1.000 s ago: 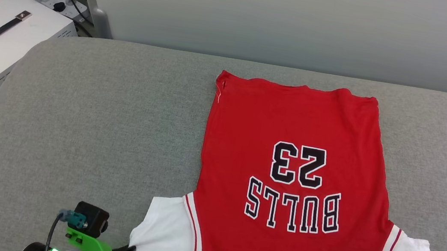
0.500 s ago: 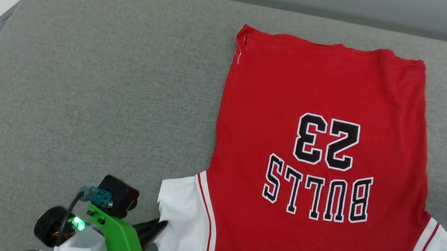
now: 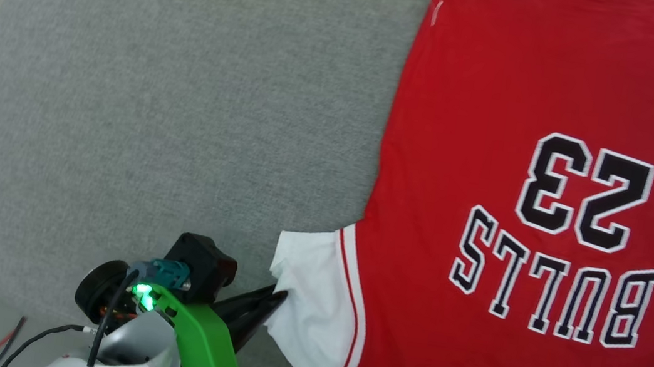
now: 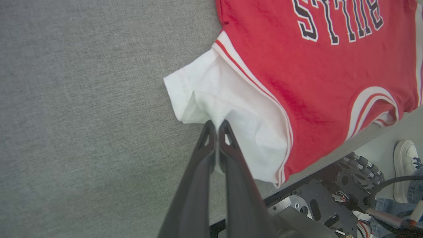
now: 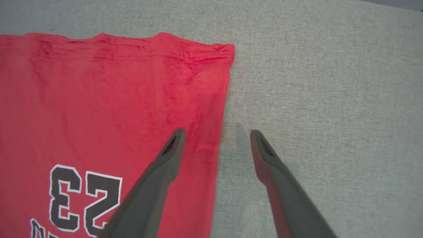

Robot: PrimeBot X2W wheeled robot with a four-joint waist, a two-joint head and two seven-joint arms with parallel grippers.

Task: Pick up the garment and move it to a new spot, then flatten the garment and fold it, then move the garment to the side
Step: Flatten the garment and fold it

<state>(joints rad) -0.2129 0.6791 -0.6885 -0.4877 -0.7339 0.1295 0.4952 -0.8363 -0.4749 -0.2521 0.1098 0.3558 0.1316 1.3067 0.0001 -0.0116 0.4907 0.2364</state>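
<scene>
left gripper (image 4: pixel 217 125) clamped the near white sleeve (image 4: pixel 205 86) of the shirt (image 3: pixel 505 74); right gripper (image 5: pixel 218 134) (jaws wide, empty) straddled its long side edge, hem farther ahead.

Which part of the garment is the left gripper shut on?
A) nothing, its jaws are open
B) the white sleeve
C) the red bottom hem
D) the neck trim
B: in the left wrist view the left gripper has its two dark fingers pressed together on a pinched fold of the white sleeve of the garment, at the sleeve's outer edge and well away from the neck trim and the hem.
</scene>
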